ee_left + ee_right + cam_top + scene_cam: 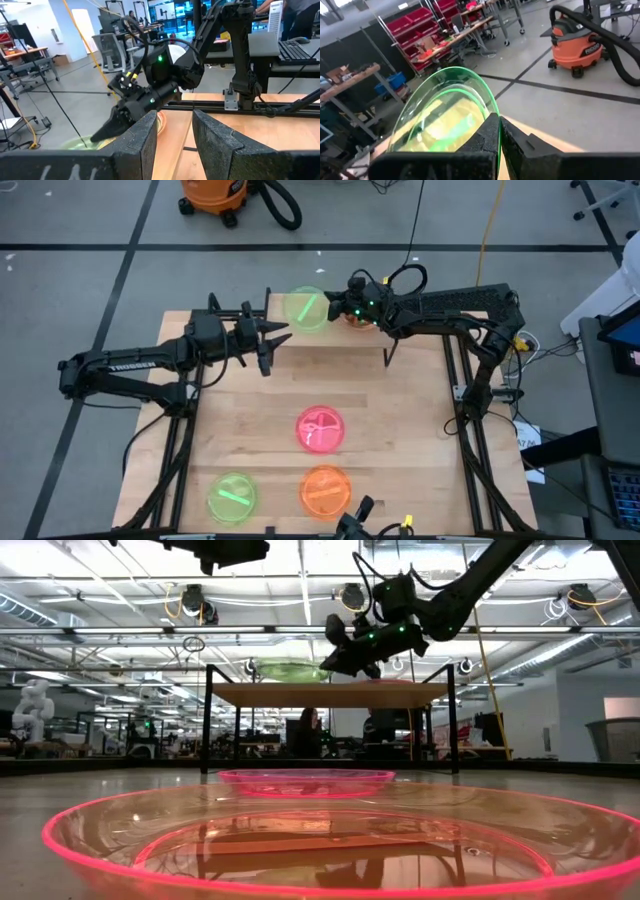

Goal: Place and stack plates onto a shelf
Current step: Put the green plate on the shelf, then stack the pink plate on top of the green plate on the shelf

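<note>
Green plate (305, 309): thin translucent plastic, judged light, stiff and slick, best pinched at the rim, as the right tool (334, 308) does, closed on its edge above the shelf (330, 694); left tool (272, 343) part open, empty, nearby over the counter (400, 430).

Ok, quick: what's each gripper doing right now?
Left gripper: open, holding nothing, beside the shelf.
Right gripper: shut on the green plate, held above the shelf.
</note>
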Controlling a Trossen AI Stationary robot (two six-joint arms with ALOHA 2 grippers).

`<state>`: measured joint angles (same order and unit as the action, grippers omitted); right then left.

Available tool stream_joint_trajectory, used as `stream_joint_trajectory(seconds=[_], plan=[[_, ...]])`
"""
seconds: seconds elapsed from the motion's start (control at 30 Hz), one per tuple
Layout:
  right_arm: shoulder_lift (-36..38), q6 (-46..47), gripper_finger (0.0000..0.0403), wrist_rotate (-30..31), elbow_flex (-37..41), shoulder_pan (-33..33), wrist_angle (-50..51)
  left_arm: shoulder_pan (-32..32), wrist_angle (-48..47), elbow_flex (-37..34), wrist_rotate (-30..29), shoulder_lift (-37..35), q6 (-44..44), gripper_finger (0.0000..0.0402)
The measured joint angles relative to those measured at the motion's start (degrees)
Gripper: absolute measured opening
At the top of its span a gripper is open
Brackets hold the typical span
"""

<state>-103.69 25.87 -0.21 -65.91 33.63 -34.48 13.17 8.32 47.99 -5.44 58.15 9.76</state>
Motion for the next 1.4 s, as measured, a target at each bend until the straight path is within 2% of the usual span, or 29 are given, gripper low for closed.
stream_joint_trajectory(seconds=[0.57, 0.77, 1.17, 1.4], plan=[[-1.4, -0.7, 0.0000, 0.1, 0.0, -0.3, -0.9, 0.0, 0.0, 0.0, 0.0, 0.0, -0.5, 0.0131], [-1.4, -1.2, 0.0001, 1.9, 0.0, -0.4, -1.6, 0.0, 0.0, 0.0, 0.0, 0.0, -0.7, 0.0131], [-1.4, -1.1, 0.0046, 2.1, 0.0, -0.4, -2.2, 0.0, 0.0, 0.0, 0.0, 0.0, -1.0, 0.0131], [0.1, -2.0, 0.0057, 1.5, 0.1, -0.2, -3.8, 0.0, -0.6, 0.0, 0.0, 0.0, -1.1, 0.0131]])
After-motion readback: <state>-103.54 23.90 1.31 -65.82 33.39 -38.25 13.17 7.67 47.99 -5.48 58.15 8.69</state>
